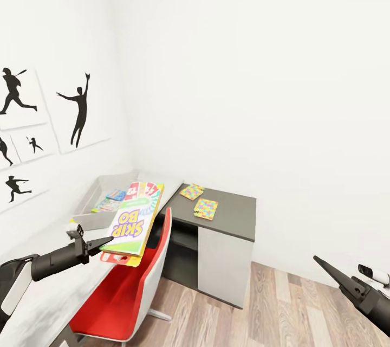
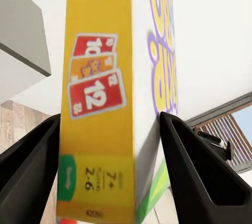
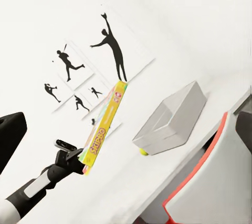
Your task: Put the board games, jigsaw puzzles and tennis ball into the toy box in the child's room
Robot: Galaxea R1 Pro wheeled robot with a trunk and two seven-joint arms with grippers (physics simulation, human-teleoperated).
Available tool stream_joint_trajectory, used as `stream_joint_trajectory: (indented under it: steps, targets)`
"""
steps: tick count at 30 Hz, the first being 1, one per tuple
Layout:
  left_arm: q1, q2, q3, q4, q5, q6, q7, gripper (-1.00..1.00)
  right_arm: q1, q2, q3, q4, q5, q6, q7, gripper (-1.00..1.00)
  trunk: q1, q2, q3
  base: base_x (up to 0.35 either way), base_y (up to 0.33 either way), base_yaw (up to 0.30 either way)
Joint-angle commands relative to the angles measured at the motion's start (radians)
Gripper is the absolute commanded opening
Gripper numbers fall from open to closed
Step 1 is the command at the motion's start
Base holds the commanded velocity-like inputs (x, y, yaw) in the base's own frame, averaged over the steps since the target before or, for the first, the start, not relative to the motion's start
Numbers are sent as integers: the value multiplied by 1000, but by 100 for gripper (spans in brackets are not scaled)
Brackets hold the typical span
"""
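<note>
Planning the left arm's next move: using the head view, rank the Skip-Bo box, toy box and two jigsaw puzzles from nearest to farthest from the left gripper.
1. Skip-Bo box: clamped in the left gripper.
2. Toy box: just beyond, on the light desk top.
3. Jigsaw puzzles: farthest, on the dark grey section; too close to rank between them.

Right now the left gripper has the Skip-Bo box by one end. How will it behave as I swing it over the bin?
The Skip-Bo box juts out flat from the left gripper without sagging, so it is probably stiff. Held only at one end, it may pivot or slip if swung fast. It looks thin, likely light, and should drop flat into the toy box.
</note>
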Motion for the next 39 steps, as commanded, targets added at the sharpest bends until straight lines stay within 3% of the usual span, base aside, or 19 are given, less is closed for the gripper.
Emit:
stream_joint_trajectory:
  steps: [1, 12, 18, 25, 28, 30, 39]
  targets:
    - [0, 0, 0, 0, 6, 9, 0, -100, -1, 0, 0, 1, -3, 9, 2, 100, 1, -1, 0, 253, -239, 1]
    - [1, 1, 3, 1, 6, 9, -2, -100, -1, -3, 0, 0, -2, 10, 3, 100, 1, -1, 5, 260, -223, -75]
    - [0, 3, 38, -2, 9, 20, -3, -100, -1, -3, 0, 0, -1, 10, 3, 100, 1, -1, 6, 263, -48, -42]
    - [-1, 45, 68, -27, 10, 96, 0, -100, 0, -3, 0, 1, -2, 9, 3, 100, 1, -1, 6, 57, -5, -5]
    - [-2, 67, 110, -28, 10, 106, 2, -100, 0, -4, -1, 1, -2, 8, 3, 100, 1, -1, 6, 5, 0, 0]
    - [-2, 74, 128, -26, 10, 108, 3, -100, 0, -4, -2, 1, -3, 9, 4, 100, 1, -1, 6, 2, 0, 0]
    - [-2, 86, 141, -25, 10, 111, 4, -100, -1, -6, -1, 7, -3, 9, 4, 100, 1, -1, 6, 0, 0, 0]
